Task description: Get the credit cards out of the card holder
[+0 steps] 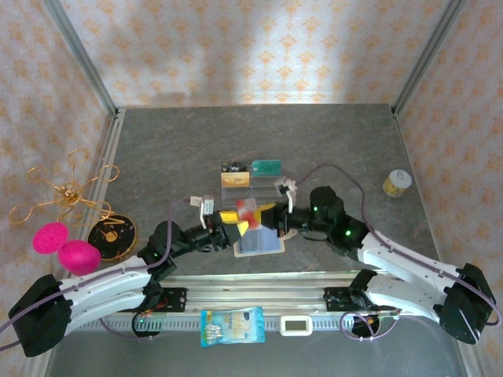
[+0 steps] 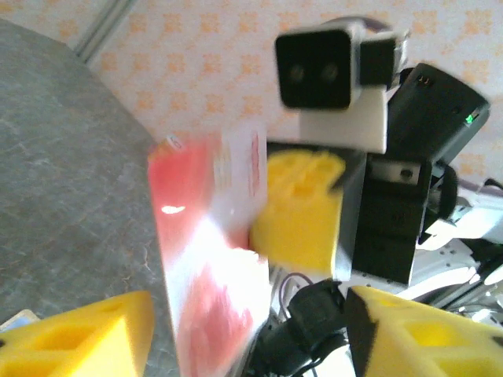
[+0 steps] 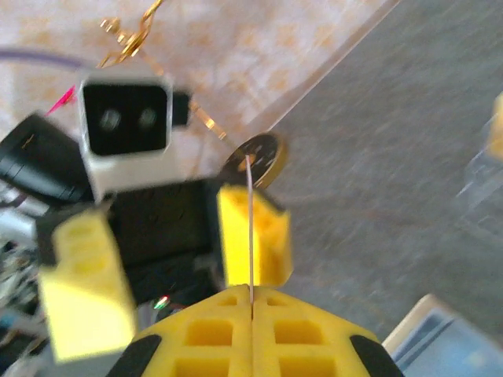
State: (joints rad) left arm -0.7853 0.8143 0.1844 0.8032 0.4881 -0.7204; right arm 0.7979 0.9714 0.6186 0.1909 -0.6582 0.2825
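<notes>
In what looked like a handover above the card holder (image 1: 266, 245), the right end effector (image 3: 251, 308) was clenched on a red credit card (image 2: 206, 259) while the left end effector (image 2: 247, 336) stood released, so putting it into the holder probably came next.
</notes>
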